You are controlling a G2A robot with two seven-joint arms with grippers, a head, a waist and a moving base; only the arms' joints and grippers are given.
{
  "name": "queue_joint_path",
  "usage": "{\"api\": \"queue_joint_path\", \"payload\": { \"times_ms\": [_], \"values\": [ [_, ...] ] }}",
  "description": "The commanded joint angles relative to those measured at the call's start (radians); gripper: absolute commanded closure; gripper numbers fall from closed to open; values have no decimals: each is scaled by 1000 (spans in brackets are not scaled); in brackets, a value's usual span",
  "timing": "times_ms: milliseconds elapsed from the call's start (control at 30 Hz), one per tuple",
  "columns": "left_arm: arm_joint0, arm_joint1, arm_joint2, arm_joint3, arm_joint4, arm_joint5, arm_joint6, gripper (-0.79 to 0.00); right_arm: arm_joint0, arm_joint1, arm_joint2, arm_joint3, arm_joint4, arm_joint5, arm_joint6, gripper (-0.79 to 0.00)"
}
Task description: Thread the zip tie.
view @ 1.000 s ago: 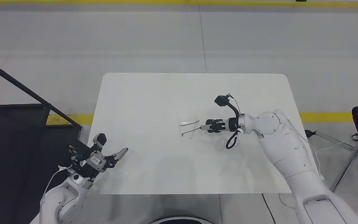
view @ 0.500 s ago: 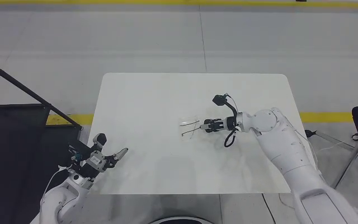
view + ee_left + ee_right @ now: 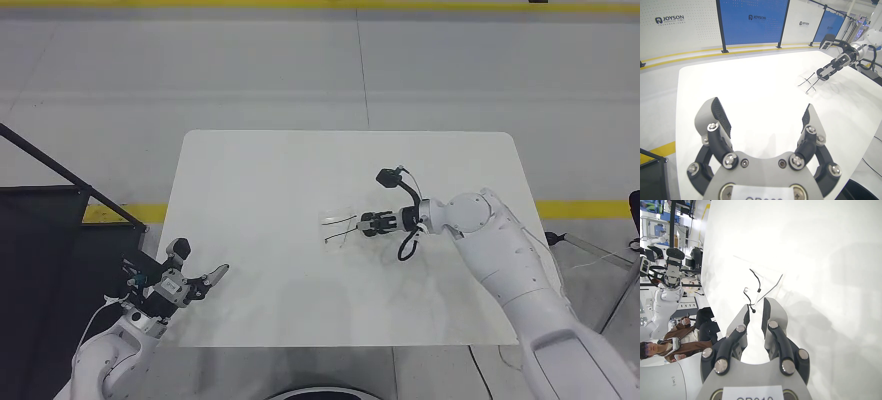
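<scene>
One zip tie [image 3: 749, 300] is held above the white table [image 3: 250, 200], a little to the right of its middle. Its head end sits between the fingertips of the right gripper [image 3: 755, 303]. Those fingers stand a narrow gap apart and the pads do not press on the tie, so the gripper is slightly open rather than clamped. A second zip tie [image 3: 759, 282], black and curved like the first, lies just beyond it, farther from the gripper. Both ties are held above the table by a clear stand; whether the two ties touch each other cannot be told. The right arm comes in low from the table's right side, with its gripper pointing toward the left. The left gripper [image 3: 762, 103] hangs over the near left corner of the table, well apart from the ties, with its fingers spread wide.
</scene>
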Motion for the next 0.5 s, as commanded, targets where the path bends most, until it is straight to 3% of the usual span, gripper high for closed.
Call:
{"api": "queue_joint_path", "payload": {
  "times_ms": [0, 233, 467],
  "values": [
    [0, 0, 0, 0, 0, 0, 0, -785, 1, -2, -5, 3, 1, -2, -1, -163],
    [0, 0, 0, 0, 0, 0, 0, -785, 9, -5, -11, 17, 6, -15, 0, -142],
    [0, 0, 0, 0, 0, 0, 0, -785, 15, -7, -13, 31, 14, -25, 0, -18]
  ]
}}
